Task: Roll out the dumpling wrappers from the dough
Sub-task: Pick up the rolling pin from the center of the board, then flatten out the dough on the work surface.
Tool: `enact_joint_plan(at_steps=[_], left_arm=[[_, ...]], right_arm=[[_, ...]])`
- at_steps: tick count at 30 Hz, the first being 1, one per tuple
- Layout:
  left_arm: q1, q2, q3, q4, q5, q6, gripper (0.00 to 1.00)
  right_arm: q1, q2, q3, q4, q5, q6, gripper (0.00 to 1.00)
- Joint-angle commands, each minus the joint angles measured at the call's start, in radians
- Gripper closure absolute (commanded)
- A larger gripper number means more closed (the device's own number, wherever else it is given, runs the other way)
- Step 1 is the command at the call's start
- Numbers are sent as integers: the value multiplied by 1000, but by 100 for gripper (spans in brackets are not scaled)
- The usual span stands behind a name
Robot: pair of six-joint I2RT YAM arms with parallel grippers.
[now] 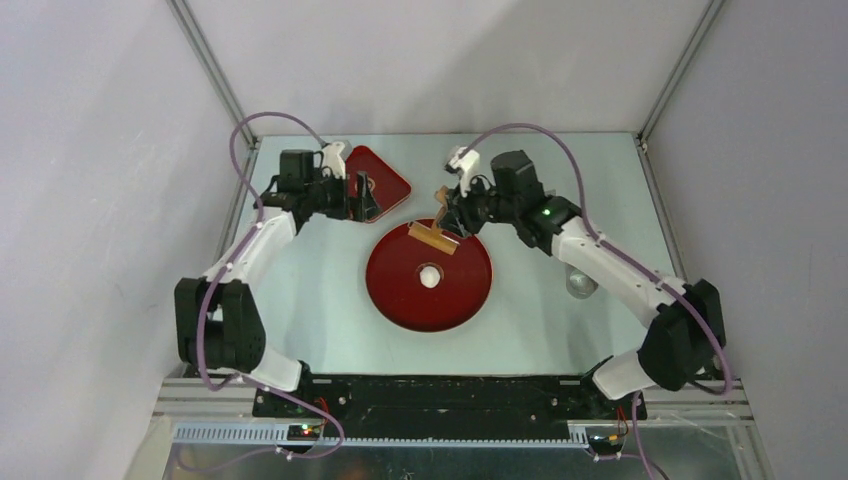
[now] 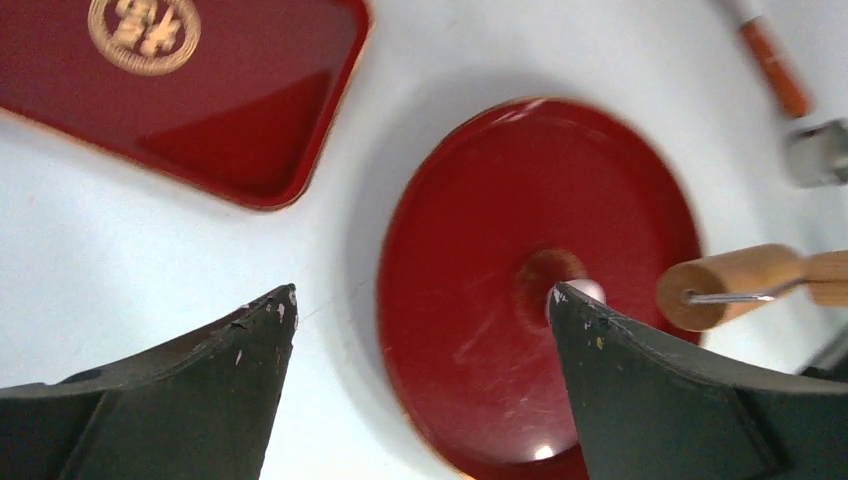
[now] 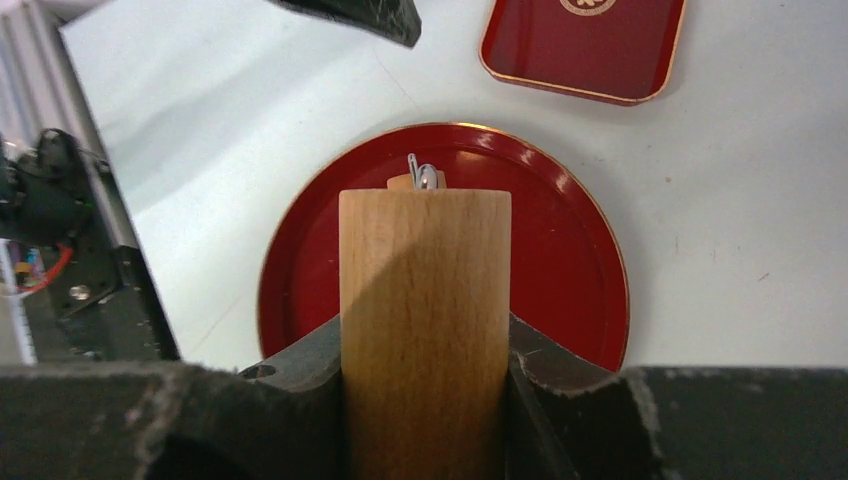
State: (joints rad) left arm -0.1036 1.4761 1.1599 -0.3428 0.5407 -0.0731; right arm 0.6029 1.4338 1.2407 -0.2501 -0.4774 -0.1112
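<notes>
From above, the small white dough lump (image 1: 430,276) lies at the middle of the red plate (image 1: 398,292), probably soft and sticky, better pressed than pinched; left wrist: left pincer (image 2: 422,292) wide, empty; right wrist: right pincer (image 3: 425,350) clamps the wooden rolling pin (image 3: 425,255).

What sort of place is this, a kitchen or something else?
Probably a robot test cell, not a kitchen: metal frame posts and bare walls surround a white table, left arm and right arm mounted at its near edge. The red plate and wooden roller suggest cooking.
</notes>
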Motion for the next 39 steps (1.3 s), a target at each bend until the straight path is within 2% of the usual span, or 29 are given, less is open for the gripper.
enact_joint_plan(at_steps=[1, 6, 13, 25, 31, 35, 39], left_arm=[[-30, 50, -15, -31, -196, 158, 0], [-85, 138, -21, -31, -355, 170, 2], [-156, 220, -38, -33, -500, 201, 13], [-156, 343, 26, -110, -490, 213, 24], [-177, 391, 79, -166, -498, 220, 36], [-189, 402, 89, -174, -522, 219, 46], [-191, 407, 93, -178, -524, 221, 47]], right_arm=[[60, 86, 102, -49, 158, -156, 100], [80, 199, 151, -62, 174, -247, 100], [92, 258, 151, -73, 96, -295, 100], [153, 221, 136, -89, 108, -298, 100], [165, 208, 107, -97, 94, -308, 100], [172, 172, 108, -76, 145, -297, 100], [185, 114, 133, -114, 161, -307, 100]])
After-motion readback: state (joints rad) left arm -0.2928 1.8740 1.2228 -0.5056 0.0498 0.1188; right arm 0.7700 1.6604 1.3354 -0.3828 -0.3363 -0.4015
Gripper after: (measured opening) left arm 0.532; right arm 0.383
